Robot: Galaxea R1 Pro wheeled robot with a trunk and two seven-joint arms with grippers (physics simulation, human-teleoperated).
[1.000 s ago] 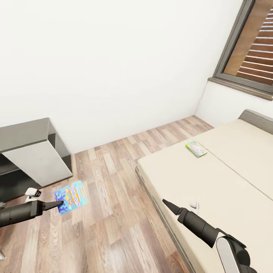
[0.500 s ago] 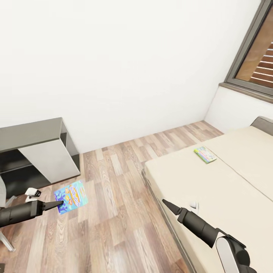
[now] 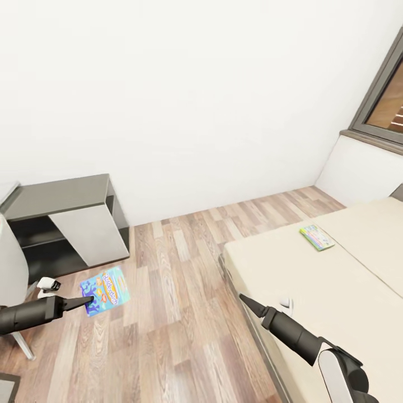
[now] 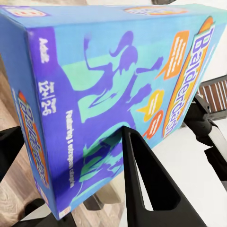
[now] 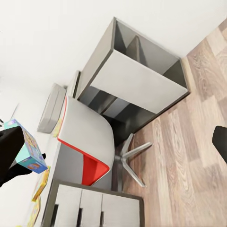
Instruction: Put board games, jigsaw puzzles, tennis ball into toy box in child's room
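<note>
My left gripper (image 3: pixel 85 303) is shut on a blue board game box (image 3: pixel 105 290) lettered Balderdash, held above the wood floor. In the left wrist view the same box (image 4: pixel 109 94) is pinched by a black finger (image 4: pixel 144 189). A second, green-white board game (image 3: pixel 317 237) lies flat on the cream bed (image 3: pixel 313 291). My right gripper (image 3: pixel 247 303) hovers over the bed's near corner, open with nothing in it. Its camera looks across to the table (image 5: pixel 90 208), where the light grey toy box (image 5: pixel 51 109) stands and a yellow jigsaw puzzle (image 5: pixel 40 185) lies.
A dark grey cabinet (image 3: pixel 67 218) stands against the white wall at the left. A white swivel chair (image 3: pixel 11 268) with a red inner side sits between it and the table. A window (image 3: pixel 386 106) is at the right. Wood floor (image 3: pixel 179 302) lies open between cabinet and bed.
The view has turned left: bed, window and the game on it have slid right, while the cabinet and chair have come further into view. Both arms hold their pose.
</note>
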